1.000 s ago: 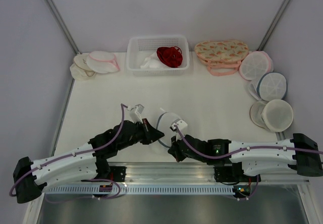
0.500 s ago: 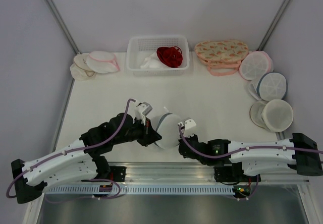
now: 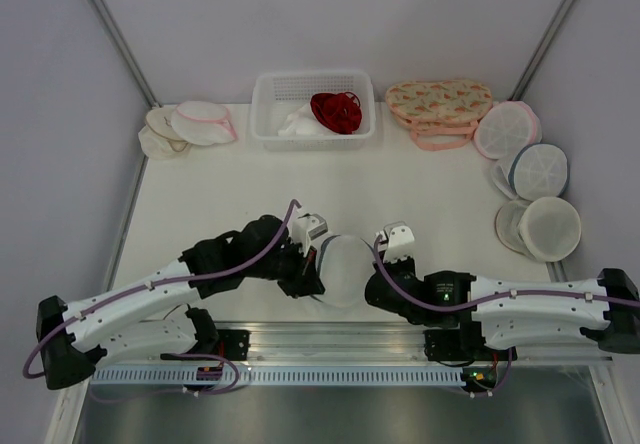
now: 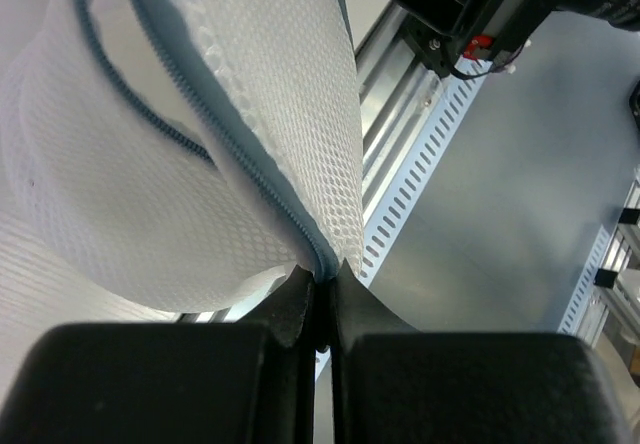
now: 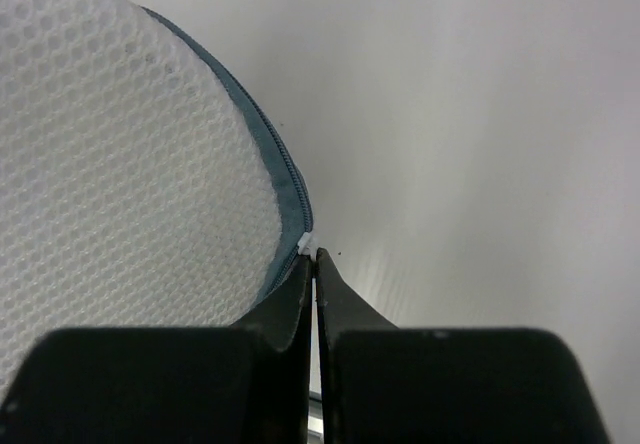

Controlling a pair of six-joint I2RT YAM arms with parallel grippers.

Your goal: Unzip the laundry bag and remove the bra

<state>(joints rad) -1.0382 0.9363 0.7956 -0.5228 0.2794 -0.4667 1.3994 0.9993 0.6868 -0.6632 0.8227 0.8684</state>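
Right wrist: my right pincer (image 5: 312, 267) pinches the zip tab (image 5: 306, 242) of the laundry bag (image 5: 120, 194), its zipper (image 5: 285, 179) curving up-left from there; my left pincer (image 4: 320, 289) clamps the opposite rim, above the near edge of the counter (image 3: 200, 199).

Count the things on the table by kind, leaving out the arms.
Round mesh bags in plain view: 5 (laundry bag, left pink-rimmed bag, right pink-rimmed bag, blue-rimmed bag, plain white bag)
Basket: 1
Garments in it: 2 (red garment, white garment)
Flowered pouch: 1
Total: 9, leaving out half-covered pieces under the side piles.
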